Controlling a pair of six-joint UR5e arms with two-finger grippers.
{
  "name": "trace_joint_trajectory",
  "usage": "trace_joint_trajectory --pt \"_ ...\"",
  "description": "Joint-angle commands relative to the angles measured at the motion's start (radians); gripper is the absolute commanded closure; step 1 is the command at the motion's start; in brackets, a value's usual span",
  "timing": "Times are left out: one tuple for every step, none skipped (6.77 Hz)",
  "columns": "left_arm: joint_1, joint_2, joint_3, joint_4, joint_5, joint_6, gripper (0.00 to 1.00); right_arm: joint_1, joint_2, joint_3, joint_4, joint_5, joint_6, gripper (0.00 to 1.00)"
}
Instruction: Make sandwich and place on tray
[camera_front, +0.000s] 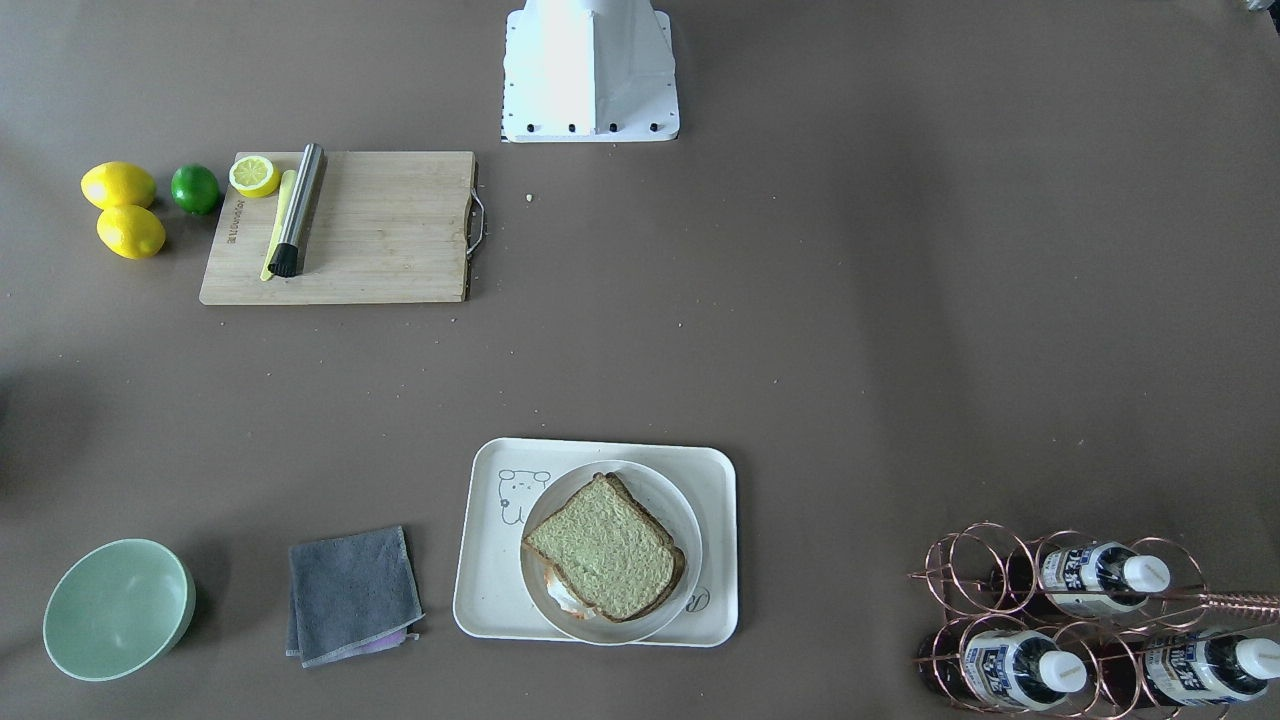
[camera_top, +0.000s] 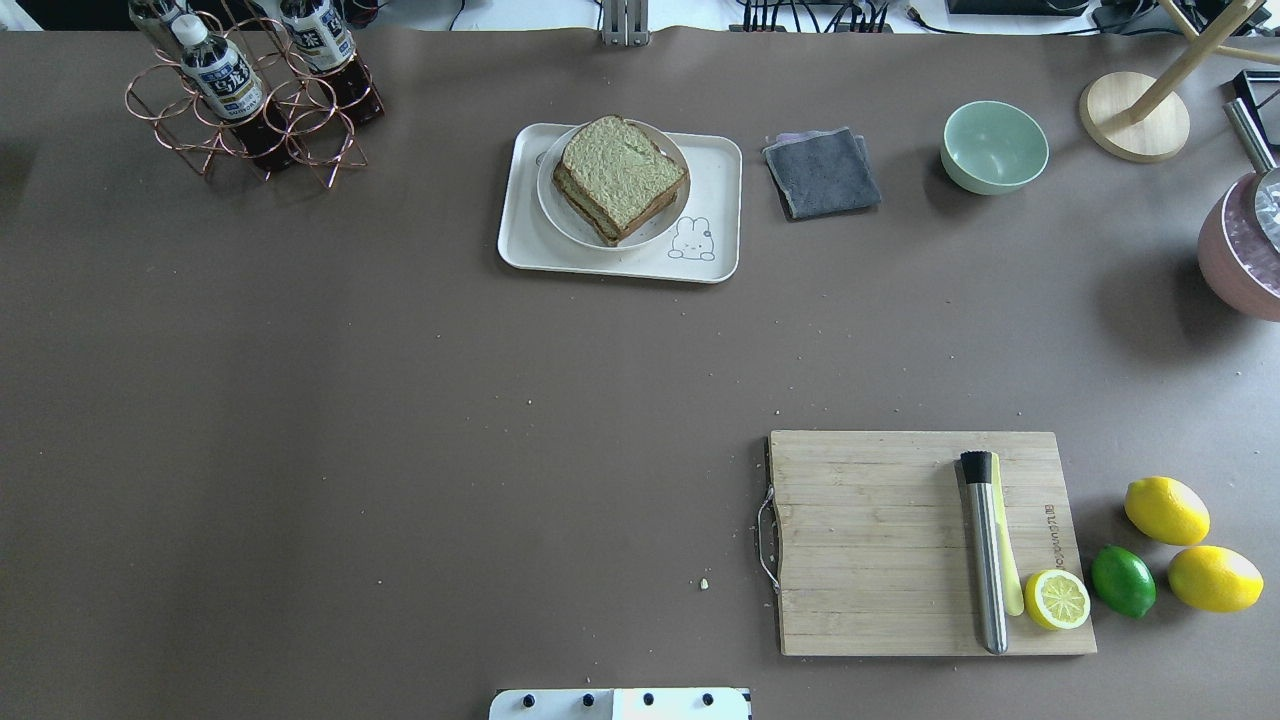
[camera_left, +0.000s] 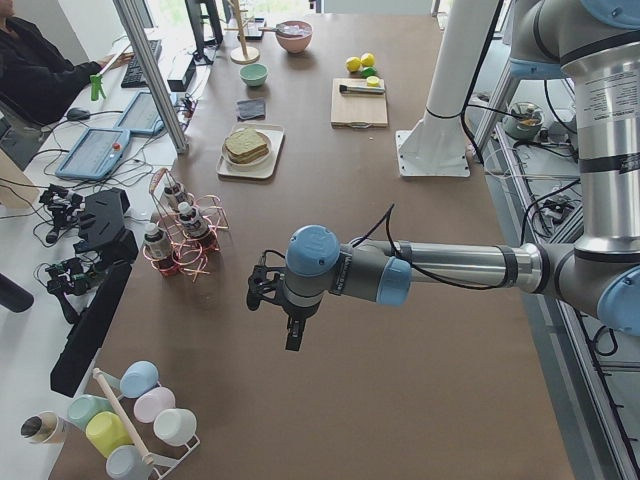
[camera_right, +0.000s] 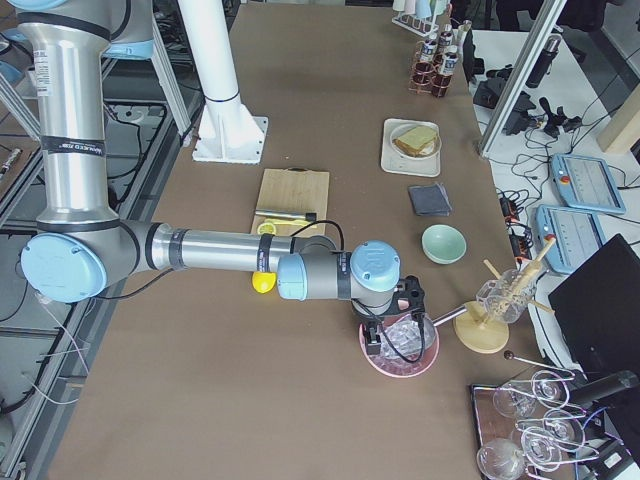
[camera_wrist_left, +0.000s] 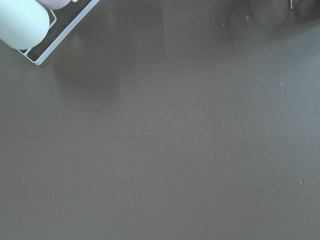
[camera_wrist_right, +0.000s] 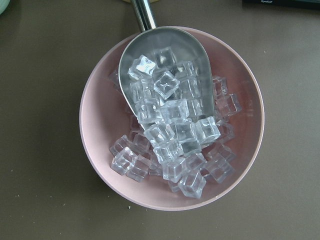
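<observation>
Worktop: brown matte worktop (camera_front: 820, 340); you get crumbs scattered over it, most around the board.
Sandwich: two slices of brown-crusted wholegrain bread with white-and-orange egg showing at one edge (camera_front: 605, 560), stacked on a small round white plate (camera_front: 682, 520).
Tray: cream rounded-rectangle plastic tray with a rabbit drawing (camera_front: 488, 592); the plate sits inside it, on the operators' side of the worktop.
Left gripper: left gripper (camera_left: 292, 335) hangs over bare worktop, well apart from the tray; its jaws are open.
Right gripper: right gripper (camera_right: 385, 340) hangs over a pink bowl of clear ice cubes (camera_wrist_right: 87, 120) with a metal scoop (camera_wrist_right: 144, 14) lying in it; its jaws are open.
Board: wooden cutting board (camera_front: 390, 230) carrying a steel muddler (camera_front: 298, 210) and a half lemon (camera_front: 254, 175); two lemons (camera_front: 118, 185) and a lime (camera_front: 195, 188) lie just beside it.
Near tray: folded grey cloth (camera_front: 350, 592), pale green bowl (camera_front: 115, 608), copper wire rack of bottles (camera_front: 1090, 620).
Room: your desk runs along the worktop's far side, with a seated person in black (camera_left: 35, 70).
</observation>
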Motion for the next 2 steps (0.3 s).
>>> trace_joint_trajectory --pt "0.000 0.000 0.001 -0.002 0.000 -0.001 0.02 -0.001 0.003 0.000 0.000 0.000 0.001 0.00" --pt "0.000 0.000 0.002 -0.002 0.000 -0.001 0.02 -0.001 0.010 -0.001 0.000 0.000 0.000 0.00"
